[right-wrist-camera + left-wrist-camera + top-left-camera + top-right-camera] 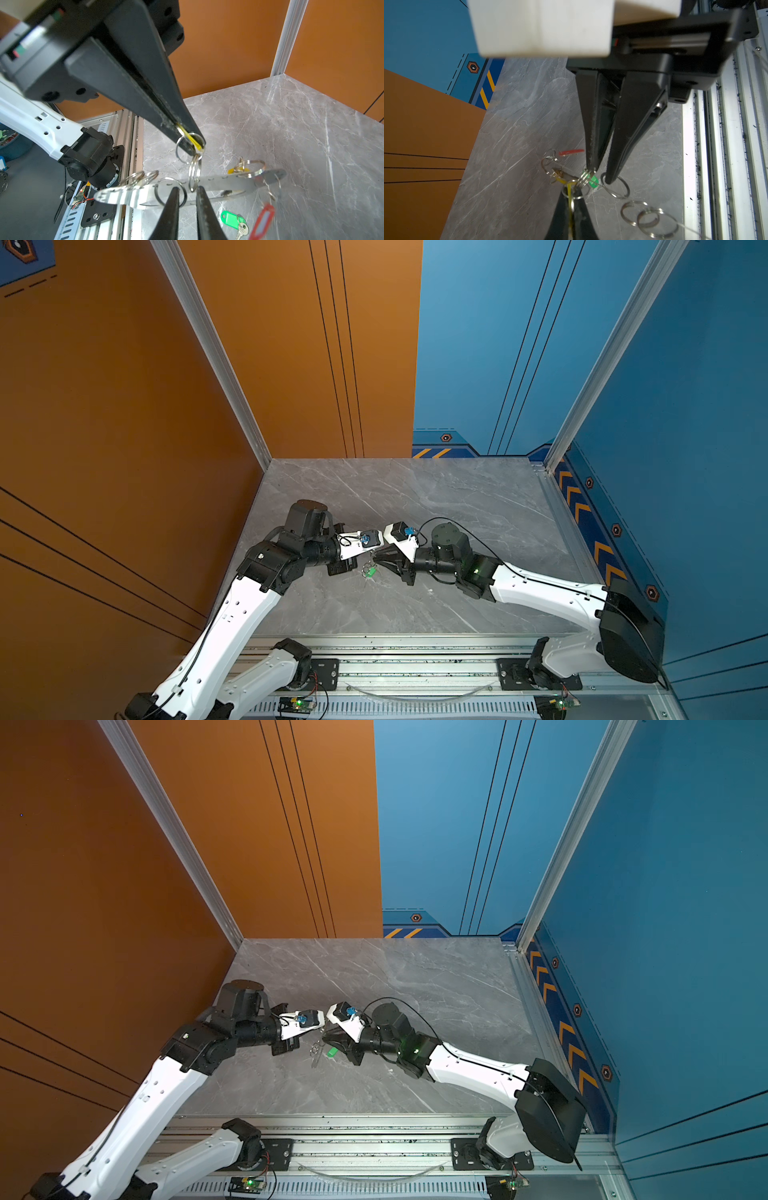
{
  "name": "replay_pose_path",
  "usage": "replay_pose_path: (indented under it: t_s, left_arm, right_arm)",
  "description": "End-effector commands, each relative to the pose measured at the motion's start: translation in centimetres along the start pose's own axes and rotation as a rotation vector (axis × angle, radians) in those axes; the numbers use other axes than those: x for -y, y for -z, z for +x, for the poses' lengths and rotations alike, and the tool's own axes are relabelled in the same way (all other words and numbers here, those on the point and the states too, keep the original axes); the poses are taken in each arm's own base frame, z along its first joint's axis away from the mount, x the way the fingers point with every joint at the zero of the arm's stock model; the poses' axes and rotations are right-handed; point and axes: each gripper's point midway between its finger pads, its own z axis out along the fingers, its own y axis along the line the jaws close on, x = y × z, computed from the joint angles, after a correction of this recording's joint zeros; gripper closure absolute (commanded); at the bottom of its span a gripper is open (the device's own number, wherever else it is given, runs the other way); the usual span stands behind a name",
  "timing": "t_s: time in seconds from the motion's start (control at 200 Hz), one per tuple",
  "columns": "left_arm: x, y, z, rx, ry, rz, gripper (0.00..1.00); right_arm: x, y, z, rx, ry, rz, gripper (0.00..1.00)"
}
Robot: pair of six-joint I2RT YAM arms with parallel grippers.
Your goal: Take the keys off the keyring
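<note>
The left gripper [600, 175] is clamping the yellow tag: fingers drawn almost together, the thin tag between the tips. The plate is hanging roughly level and appears to be clear of the table [291, 124]. Silver split rings [143, 176] are sitting in the holes along the plate's edge, to either side of the right gripper.

The right gripper [195, 145] is at the keyring plate, jaws part open. Just past the left gripper's fingertips two linking rings [194, 172] are chaining from the tag down into the plate, the lower one threading through right beside the right fingertips. In both top views the two grippers are meeting tip to tip, near each other but not touching.

The red tag [262, 220] is dangling from a ring at the plate's far end, well away from both grippers, and is too blurred to read.

The green tag [230, 219] with its small key [242, 229] is lying flat on the table below the plate, off the keyring and touching neither gripper
</note>
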Motion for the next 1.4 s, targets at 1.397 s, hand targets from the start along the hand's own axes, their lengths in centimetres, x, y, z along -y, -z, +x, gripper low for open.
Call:
replay_pose_path:
  t_s: [1.397]
  left_arm:
    - [-0.3, 1.1, -0.9, 0.036, -0.056, -0.040, 1.00]
  right_arm:
    - [0.2, 0.6, -1.0, -0.155, 0.030, -0.020, 0.97]
